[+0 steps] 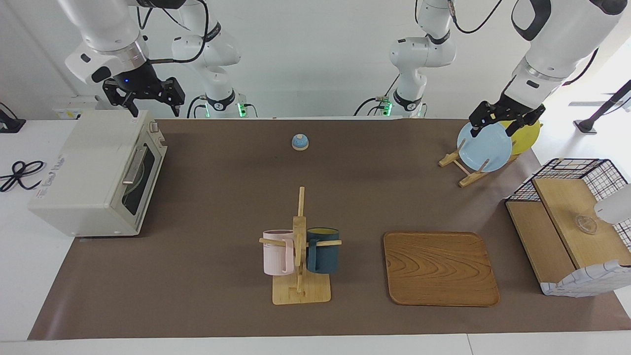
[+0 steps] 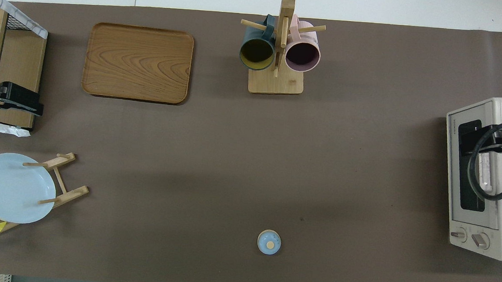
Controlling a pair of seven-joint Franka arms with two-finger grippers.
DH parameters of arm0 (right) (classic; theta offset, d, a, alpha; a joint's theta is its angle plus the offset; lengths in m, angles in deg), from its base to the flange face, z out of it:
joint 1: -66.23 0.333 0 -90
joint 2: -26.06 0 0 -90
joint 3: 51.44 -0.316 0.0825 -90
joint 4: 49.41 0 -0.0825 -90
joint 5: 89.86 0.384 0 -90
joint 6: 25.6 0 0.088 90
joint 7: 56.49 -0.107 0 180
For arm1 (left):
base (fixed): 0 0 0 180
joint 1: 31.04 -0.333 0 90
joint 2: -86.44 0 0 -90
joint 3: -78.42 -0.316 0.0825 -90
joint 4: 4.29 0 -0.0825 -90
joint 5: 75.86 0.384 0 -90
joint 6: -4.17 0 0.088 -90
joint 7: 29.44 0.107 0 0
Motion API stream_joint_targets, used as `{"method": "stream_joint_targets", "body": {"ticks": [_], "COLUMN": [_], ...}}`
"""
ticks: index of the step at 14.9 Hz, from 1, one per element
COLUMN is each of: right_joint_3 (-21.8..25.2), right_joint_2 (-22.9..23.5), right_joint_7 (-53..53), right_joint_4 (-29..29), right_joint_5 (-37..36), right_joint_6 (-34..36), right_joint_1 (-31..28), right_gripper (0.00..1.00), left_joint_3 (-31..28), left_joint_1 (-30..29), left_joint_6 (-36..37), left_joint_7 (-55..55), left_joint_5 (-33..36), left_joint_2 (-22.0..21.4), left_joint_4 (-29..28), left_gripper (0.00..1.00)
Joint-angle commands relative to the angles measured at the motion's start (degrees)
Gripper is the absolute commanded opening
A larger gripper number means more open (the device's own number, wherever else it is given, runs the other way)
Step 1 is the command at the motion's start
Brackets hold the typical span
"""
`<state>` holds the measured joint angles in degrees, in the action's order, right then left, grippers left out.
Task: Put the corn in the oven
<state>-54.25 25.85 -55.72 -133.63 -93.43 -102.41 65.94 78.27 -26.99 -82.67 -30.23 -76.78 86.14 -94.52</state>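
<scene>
From my station I see the right gripper (image 1: 144, 96) hanging above the top of the oven (image 1: 96, 172), its two fingers spread apart and holding nothing. The oven, a boxy cream-white toaster oven, sits at the right arm's end of the table with its glass door closed, the metal bar handle (image 1: 134, 165) across the door's upper part and two knobs (image 2: 469, 237) on its front panel at the end nearer the robots. I cannot find the corn in either view, so I cannot say where it is. The left gripper (image 1: 500, 124) hovers high over the wire basket at the left arm's end of the table, beside the plate rack with the light-blue plate (image 1: 485, 147) and the yellow plate (image 1: 526, 135) standing in it; its fingers look parted with nothing between them. A small blue bell (image 1: 300, 142) rests near the robots at the middle of the table. Farther from the robots stands a wooden mug tree (image 1: 299, 256) with a pink mug (image 1: 277, 251) and a dark teal mug (image 1: 323, 249) hung on its pegs, and beside it, toward the left arm's end, lies a wooden tray (image 1: 438, 268). The wire basket (image 1: 574, 172) with wooden boards stands at the left arm's end of the table.
</scene>
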Motion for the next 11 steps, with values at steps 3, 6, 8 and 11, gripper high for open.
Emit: {"method": "stream_joint_targets", "body": {"ticks": [3,6,8,11], "right_joint_3": [0.87,1.22,1.31,1.31], "right_joint_2": [-1.02,-0.76,-0.58,-0.5], "right_joint_7": [0.99,1.08,1.08,1.25], "right_joint_4": [-2.7,-4.02,-4.46,-4.73], "right_joint_5": [1.03,0.94,0.68,-0.02], "right_joint_6": [-2.73,-3.52,-3.79,-3.79], "right_joint_1": [-0.24,-0.51,-0.59,-0.51], "right_gripper": [1.0,1.0,1.0,1.0], "left_joint_3": [0.06,0.06,0.06,0.06], "left_joint_1": [-0.27,-0.27,-0.27,-0.27], "left_joint_6": [1.06,1.06,1.06,1.06], "left_joint_7": [0.26,0.26,0.26,0.26], "left_joint_5": [0.75,0.75,0.75,0.75], "left_joint_2": [-0.5,-0.5,-0.58,-0.5], "left_joint_4": [0.05,0.05,0.05,0.05], "left_gripper": [1.0,1.0,1.0,1.0]}}
